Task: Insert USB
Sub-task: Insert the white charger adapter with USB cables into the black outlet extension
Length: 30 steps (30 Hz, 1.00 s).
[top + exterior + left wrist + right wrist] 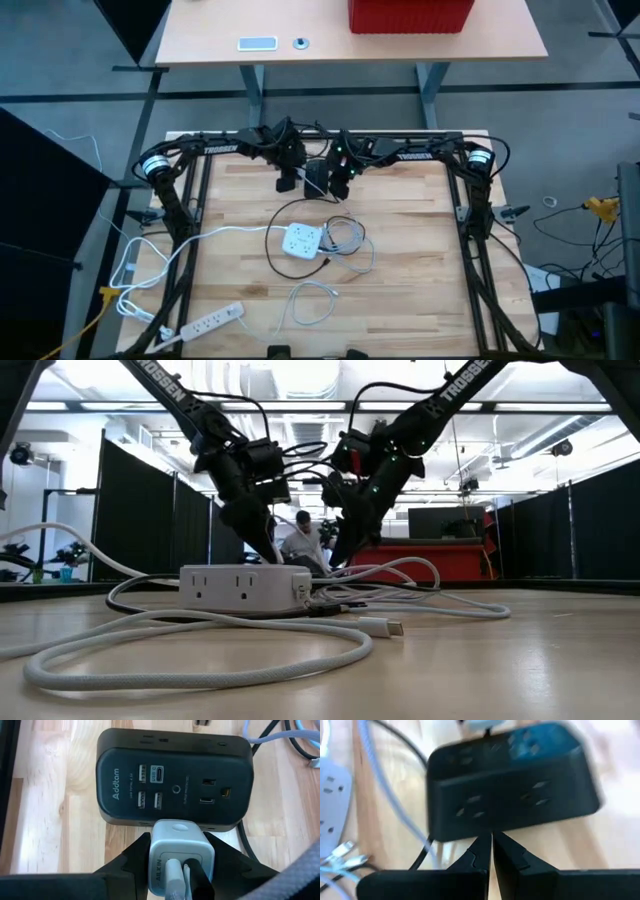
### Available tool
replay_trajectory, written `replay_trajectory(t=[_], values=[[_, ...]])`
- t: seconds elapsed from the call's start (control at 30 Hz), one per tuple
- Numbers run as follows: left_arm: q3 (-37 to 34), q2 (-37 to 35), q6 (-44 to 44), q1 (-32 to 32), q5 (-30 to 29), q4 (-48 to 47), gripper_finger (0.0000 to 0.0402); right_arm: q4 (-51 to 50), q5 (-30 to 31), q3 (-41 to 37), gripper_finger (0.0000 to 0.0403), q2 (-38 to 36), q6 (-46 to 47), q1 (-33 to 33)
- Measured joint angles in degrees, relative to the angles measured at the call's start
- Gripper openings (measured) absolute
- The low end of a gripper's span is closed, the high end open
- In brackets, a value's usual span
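A black power block (175,780) with USB ports and an outlet lies on the table's far middle (316,177). My left gripper (288,182) is shut on a white charger cube (181,852), which sits right at the block's edge below the USB ports; a white and a dark cable are plugged into the cube. My right gripper (492,840) is shut, with its tips at the opposite, outlet side of the block (515,785). A loose USB-C plug (385,626) lies on the table in front of the white power strip (245,585). My left gripper pinches the white charger cube by its two opposite sides (156,851) between its two fingers (132,857). The cube's cable face points back along the fingers. Whether the cube rests on the table cannot be told. My right gripper's shut fingertips (482,845) stand at the lower edge of the block's outlet side; whether they touch it, I cannot tell.
A white power strip (302,240) with tangled cables lies mid-table, a looped white cable (315,300) nearer the front, and a long white strip (210,322) at the near left. A person sits in the room behind (303,540).
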Motion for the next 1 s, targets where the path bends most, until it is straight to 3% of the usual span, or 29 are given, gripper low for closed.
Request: replay_trajectory(t=[0.27,0.43,1.0], values=[[0.02,-2.96,-0.1,0.02,-1.04,-2.47,0.013,5.31,0.32,0.19,0.0,2.89,-0.72,0.05],[0.02,-4.46,0.74,0.08,-3.77,-6.79,0.013,3.62,0.66,-0.03,0.0,5.47,0.09,-0.03],[-0.04,-4.49,3.45,0.79,-3.09,-2.66,0.013,3.16,2.72,0.15,0.0,0.01,0.17,-0.04]])
